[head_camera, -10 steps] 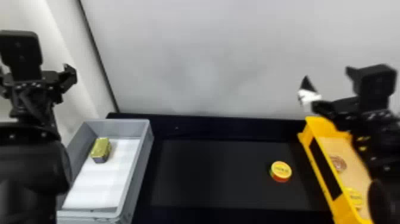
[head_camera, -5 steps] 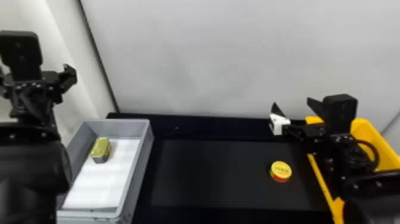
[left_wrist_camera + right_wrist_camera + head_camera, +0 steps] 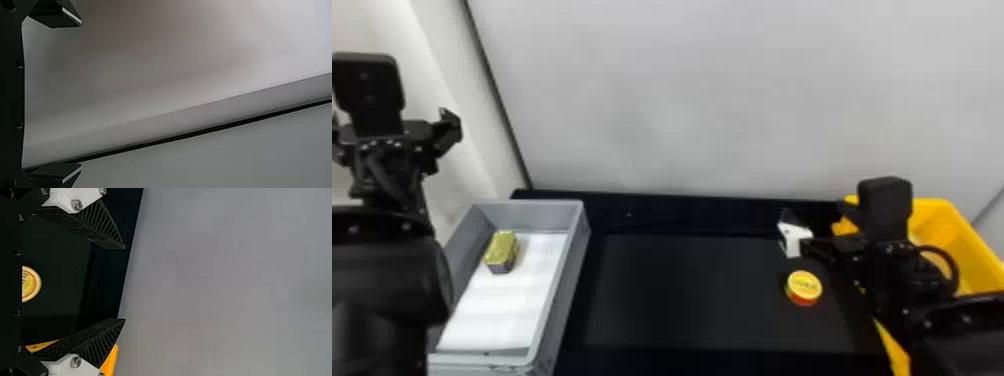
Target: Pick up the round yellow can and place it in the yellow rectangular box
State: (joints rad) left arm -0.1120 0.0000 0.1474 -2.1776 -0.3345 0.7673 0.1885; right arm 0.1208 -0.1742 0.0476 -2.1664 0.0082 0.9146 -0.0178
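pointing level, the left gripper [image 3: 391,121] is spread; the round yellow can [image 3: 804,285], its side seemingly red, sits on the black surface [image 3: 707,300]; just beyond, the right gripper [image 3: 817,214] hangs with fingers apart, its arm crossing the yellow rectangular box [image 3: 939,215].

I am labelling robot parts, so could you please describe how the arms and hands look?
Both arms are black. The left hand has dark fingers with pale edge strips; the right hand has ribbed, wedge-shaped black fingers on white bolted mounts, with a black cable behind.
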